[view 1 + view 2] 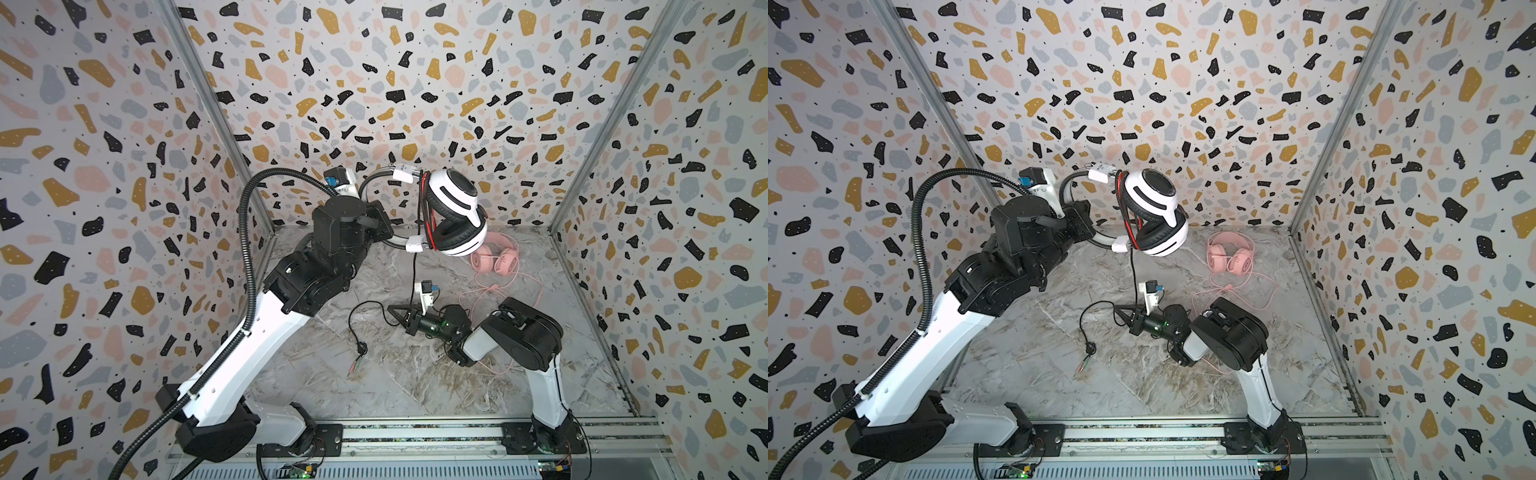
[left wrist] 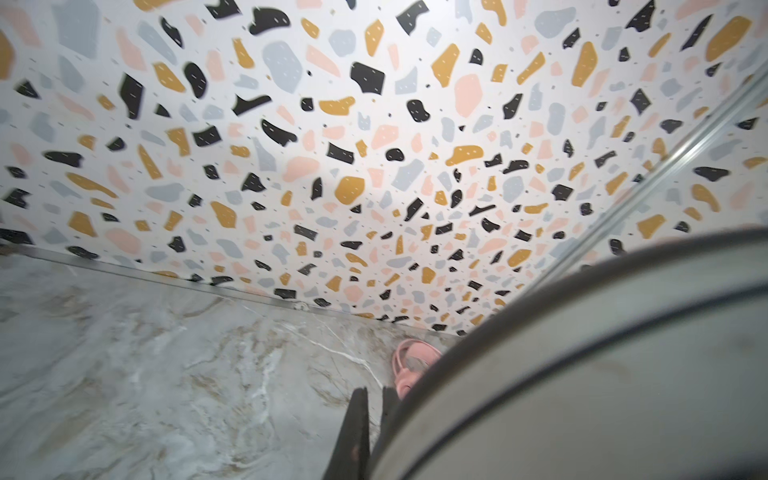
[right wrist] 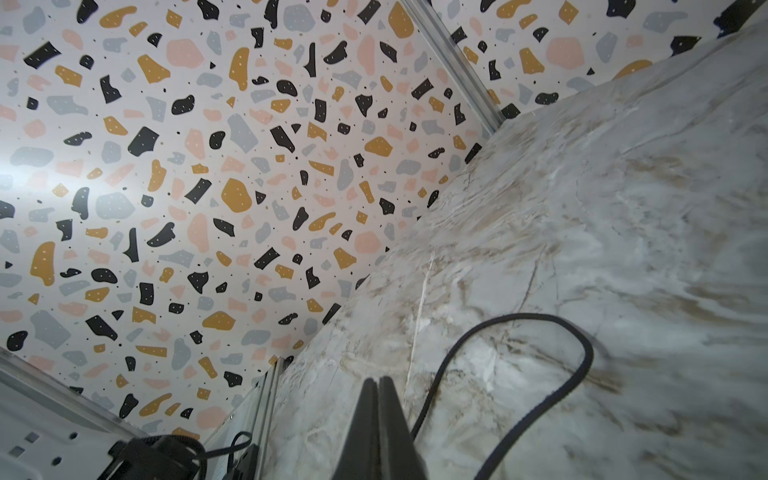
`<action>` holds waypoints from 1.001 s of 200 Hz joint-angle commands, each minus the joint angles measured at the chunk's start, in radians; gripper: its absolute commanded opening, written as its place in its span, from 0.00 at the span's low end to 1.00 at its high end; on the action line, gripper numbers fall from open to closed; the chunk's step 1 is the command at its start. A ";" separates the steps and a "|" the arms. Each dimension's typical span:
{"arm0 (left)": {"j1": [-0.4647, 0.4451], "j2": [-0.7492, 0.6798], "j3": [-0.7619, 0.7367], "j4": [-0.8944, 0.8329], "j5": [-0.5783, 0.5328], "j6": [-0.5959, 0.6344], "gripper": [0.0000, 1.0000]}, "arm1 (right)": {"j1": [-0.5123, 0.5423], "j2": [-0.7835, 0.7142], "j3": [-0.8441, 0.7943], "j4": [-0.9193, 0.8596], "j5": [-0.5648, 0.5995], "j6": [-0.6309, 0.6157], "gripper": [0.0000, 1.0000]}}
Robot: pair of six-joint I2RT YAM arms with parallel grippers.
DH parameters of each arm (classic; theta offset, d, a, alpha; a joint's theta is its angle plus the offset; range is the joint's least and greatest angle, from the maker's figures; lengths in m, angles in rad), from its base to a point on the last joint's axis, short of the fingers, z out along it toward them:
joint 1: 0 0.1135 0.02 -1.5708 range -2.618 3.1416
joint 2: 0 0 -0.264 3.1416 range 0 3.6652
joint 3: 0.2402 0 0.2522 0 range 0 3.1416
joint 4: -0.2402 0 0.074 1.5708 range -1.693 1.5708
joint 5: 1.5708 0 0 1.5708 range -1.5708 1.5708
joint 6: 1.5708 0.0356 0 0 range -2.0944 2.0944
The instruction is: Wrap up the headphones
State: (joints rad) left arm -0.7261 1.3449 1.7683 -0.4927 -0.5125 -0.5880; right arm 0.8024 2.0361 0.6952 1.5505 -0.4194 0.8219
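Over the far edge of the tabletop [image 1: 374, 395], in both top views, my left gripper [image 1: 386, 228] is clamped on the headband of the white headset [image 1: 455, 208] and holds it in the air. Some turns of its black cable [image 1: 413, 274] sit by the earcups. The rest hangs down and loops mid-table, ending in plugs [image 1: 353, 368]. My right gripper [image 1: 395, 309] lies low beside that loop. The pink headset [image 1: 494, 259] rests near the far right corner, its cord passing under my right arm.

From the left wrist, the headband fills the lower right of the frame against my fingers [image 2: 357, 415].

From the right wrist, my jaws are pressed together and the cable curves just beside them. I see none between them. I judge I should reopen, take the cable squarely, then carry it round with slack. Room lies toward the near edge; the back wall and pink cord crowd the far side.
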 commanded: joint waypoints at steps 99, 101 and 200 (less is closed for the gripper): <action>0.352 0.038 -0.258 0.388 -0.098 0.019 0.00 | 0.173 -0.594 -0.256 -0.611 0.074 -0.291 0.00; 0.353 0.038 -0.262 0.391 -0.102 0.024 0.00 | 0.178 -0.607 -0.254 -0.635 0.085 -0.300 0.00; 0.347 0.077 -0.434 0.291 0.059 0.118 0.00 | 0.154 -0.988 0.061 -1.459 0.484 -0.778 0.00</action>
State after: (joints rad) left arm -0.3752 1.4181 1.3132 -0.2726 -0.5617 -0.4984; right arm 1.0027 1.0798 0.6632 0.3141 -0.0536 0.1928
